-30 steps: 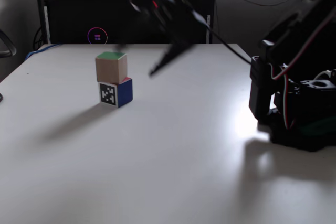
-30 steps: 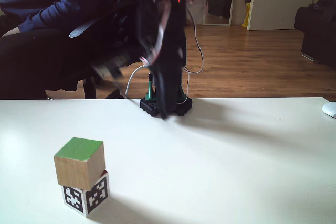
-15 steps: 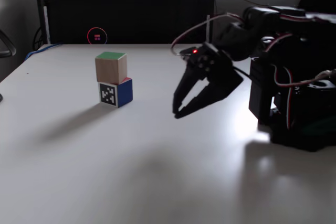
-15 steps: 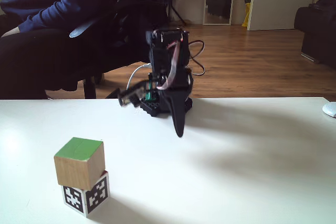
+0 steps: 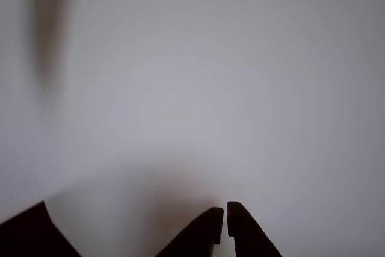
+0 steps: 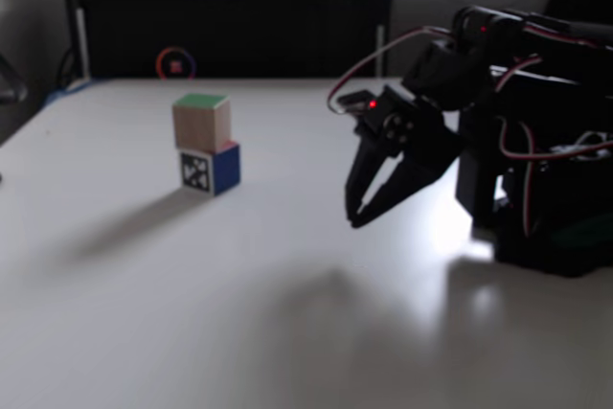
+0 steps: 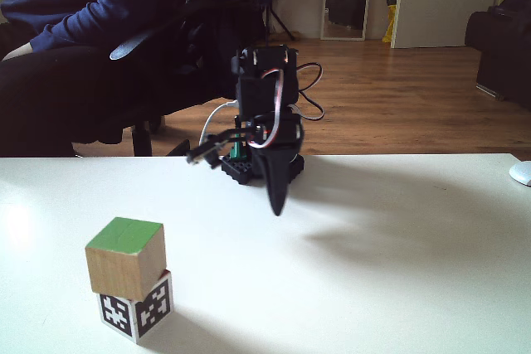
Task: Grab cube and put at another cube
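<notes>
The cube (image 6: 202, 122), light wood with a green top, rests on another cube (image 6: 211, 169), which shows a black-and-white marker face and a blue side. In both fixed views the stack stands at the table's left, with the green-topped cube (image 7: 126, 259) a little askew on the marker cube (image 7: 137, 312). My gripper (image 6: 356, 220) hangs well to the right of the stack, pointing down just above the table, shut and empty. In the other view its dark fingertips (image 5: 215, 218) almost touch over bare white table. From the front, the gripper (image 7: 276, 209) hangs before the arm base.
The white table (image 6: 192, 313) stretches between stack and arm. The arm's base (image 6: 546, 227) with its cables stands at the right edge. A black cabinet (image 6: 230, 26) lines the far side. A seated person (image 7: 66, 6) is behind the table, and a white mouse (image 7: 521, 173) lies at the right.
The arm swung down from high over the table and drew back toward its base. Its jaws, well open a second ago, have closed. The stacked cubes have not moved.
</notes>
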### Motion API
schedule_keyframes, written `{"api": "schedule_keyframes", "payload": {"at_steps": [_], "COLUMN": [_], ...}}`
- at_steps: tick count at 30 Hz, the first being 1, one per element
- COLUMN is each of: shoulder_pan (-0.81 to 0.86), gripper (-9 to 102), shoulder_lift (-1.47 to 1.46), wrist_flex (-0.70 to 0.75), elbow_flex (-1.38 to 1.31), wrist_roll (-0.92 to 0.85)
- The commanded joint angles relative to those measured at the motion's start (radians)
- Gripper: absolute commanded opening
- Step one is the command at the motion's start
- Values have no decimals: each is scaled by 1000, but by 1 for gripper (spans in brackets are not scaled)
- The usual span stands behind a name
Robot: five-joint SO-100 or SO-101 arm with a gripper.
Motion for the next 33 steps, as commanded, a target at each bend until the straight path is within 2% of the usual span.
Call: {"api": "schedule_keyframes", "payload": {"at_steps": [1,9,33], "shoulder_pan": [46,132,140], "gripper": [0,0,0], "shoulder_lift": [5,5,3], "wrist_flex": [17,29,29], "elbow_flex": [-49,-52,-52], "wrist_roll": [-6,44,37]}}
